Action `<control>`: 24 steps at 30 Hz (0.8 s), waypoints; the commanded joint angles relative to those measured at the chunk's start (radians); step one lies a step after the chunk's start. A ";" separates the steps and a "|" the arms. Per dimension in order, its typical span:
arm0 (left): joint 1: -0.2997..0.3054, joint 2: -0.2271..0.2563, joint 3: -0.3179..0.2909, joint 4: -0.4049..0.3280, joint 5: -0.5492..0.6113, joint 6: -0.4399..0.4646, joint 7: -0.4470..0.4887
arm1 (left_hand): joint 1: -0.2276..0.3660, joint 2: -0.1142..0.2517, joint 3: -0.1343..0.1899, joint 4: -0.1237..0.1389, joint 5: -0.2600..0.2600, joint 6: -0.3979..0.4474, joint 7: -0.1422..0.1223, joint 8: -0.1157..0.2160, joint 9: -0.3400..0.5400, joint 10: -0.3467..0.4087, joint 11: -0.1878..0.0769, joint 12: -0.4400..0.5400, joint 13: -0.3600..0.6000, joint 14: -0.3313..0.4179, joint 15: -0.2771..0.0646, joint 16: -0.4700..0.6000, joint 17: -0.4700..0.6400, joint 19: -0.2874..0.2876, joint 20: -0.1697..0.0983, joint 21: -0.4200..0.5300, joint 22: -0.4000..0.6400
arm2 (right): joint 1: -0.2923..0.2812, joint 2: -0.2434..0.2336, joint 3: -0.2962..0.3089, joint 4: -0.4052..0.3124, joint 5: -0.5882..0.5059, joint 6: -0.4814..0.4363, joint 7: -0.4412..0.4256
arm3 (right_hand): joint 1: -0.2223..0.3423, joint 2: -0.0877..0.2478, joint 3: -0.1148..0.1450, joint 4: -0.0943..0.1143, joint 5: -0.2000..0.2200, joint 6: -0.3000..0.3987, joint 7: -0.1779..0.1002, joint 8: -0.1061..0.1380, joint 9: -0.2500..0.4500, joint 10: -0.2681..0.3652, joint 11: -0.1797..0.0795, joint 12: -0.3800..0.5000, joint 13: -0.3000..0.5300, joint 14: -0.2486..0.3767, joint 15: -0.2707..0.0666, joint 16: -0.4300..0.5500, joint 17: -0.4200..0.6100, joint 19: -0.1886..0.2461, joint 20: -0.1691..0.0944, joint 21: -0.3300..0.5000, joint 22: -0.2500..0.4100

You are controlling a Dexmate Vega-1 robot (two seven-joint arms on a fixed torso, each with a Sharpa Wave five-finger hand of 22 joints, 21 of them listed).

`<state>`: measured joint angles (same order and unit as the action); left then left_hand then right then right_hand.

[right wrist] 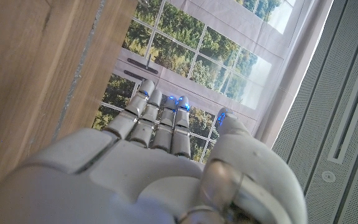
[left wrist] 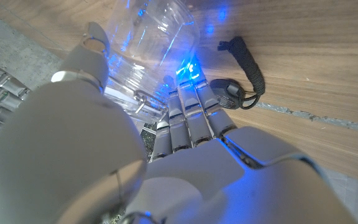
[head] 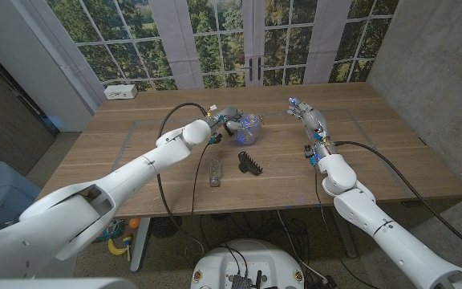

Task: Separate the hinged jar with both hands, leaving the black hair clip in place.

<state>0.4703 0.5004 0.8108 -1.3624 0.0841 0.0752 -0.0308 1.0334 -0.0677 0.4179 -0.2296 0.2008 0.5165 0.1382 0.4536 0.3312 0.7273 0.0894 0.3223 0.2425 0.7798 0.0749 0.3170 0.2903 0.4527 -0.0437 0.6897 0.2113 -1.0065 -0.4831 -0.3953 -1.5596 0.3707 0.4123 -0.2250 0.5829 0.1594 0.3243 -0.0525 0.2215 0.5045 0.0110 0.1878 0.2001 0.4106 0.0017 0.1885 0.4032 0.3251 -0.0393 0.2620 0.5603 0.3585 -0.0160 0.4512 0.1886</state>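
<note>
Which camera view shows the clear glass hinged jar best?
The left wrist view: the clear glass hinged jar looms close, with its wire clasp visible beside the left hand and its fingers. In the head view the jar is small and distant. The right wrist view faces the windows instead.

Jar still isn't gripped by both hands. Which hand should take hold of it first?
Left. The left hand is already against the clear hinged glass jar, its fingers reaching its base in the left wrist view. The right hand stands apart from it with nothing in it.
</note>
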 commanded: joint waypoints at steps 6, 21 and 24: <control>-0.031 0.016 0.048 -0.039 0.100 0.092 -0.033 | 0.004 0.104 0.032 0.083 -0.010 0.214 -0.069 0.055 -0.058 0.193 -0.184 -0.076 0.220 0.170 -0.276 -0.083 0.014 -0.012 -0.008 0.020 -0.012 | 0.007 0.015 -0.003 0.025 0.001 0.039 0.004 | -0.004 0.003 -0.004 -0.001 -0.001 -0.004 0.006 0.004 0.003 -0.002 0.003 0.008 -0.003 0.005 -0.014 0.007 0.003 -0.001 0.005 -0.001 0.002; -0.032 0.057 0.083 -0.158 0.214 0.219 -0.063 | -0.150 -0.008 -0.116 0.083 -0.023 -0.068 -0.103 -0.209 -0.143 -0.230 -0.163 -0.152 0.073 -0.241 -0.200 -0.140 -0.082 -0.212 0.061 -0.076 -0.027 | 0.009 0.028 -0.003 0.041 0.005 0.070 0.013 | -0.016 0.002 -0.006 -0.003 -0.002 -0.004 0.009 0.007 0.003 0.007 0.006 0.013 -0.008 0.019 -0.009 0.014 0.004 0.007 0.009 0.003 0.003; -0.028 0.064 0.088 -0.180 0.236 0.243 -0.064 | -0.163 -0.007 -0.127 0.084 -0.023 -0.110 -0.108 -0.237 -0.144 -0.287 -0.157 -0.151 0.053 -0.299 -0.183 -0.140 -0.092 -0.251 0.075 -0.100 -0.027 | 0.012 0.029 -0.004 0.045 0.006 0.073 0.017 | -0.018 0.002 -0.007 -0.003 -0.002 -0.003 0.009 0.008 0.003 0.009 0.006 0.014 -0.009 0.020 -0.010 0.015 0.005 0.007 0.010 0.003 0.003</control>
<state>0.4413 0.5396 0.8790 -1.4666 0.2406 0.2284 -0.0767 0.8754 -0.0576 0.2991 -0.1456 0.1815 0.4397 0.0341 0.2384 0.1858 0.4780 -0.0752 0.1750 0.3077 0.5222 -0.0523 0.1810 0.2029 0.2257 0.0215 0.6045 0.1812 -1.0000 -0.4627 -0.3974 -1.5287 0.3742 0.4673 -0.2167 0.5760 0.1657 0.3203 -0.0565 0.2215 0.4996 0.0160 0.1878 0.2003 0.4144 0.0054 0.1963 0.3940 0.3345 -0.0412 0.2702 0.5635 0.3623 -0.0123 0.4513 0.1885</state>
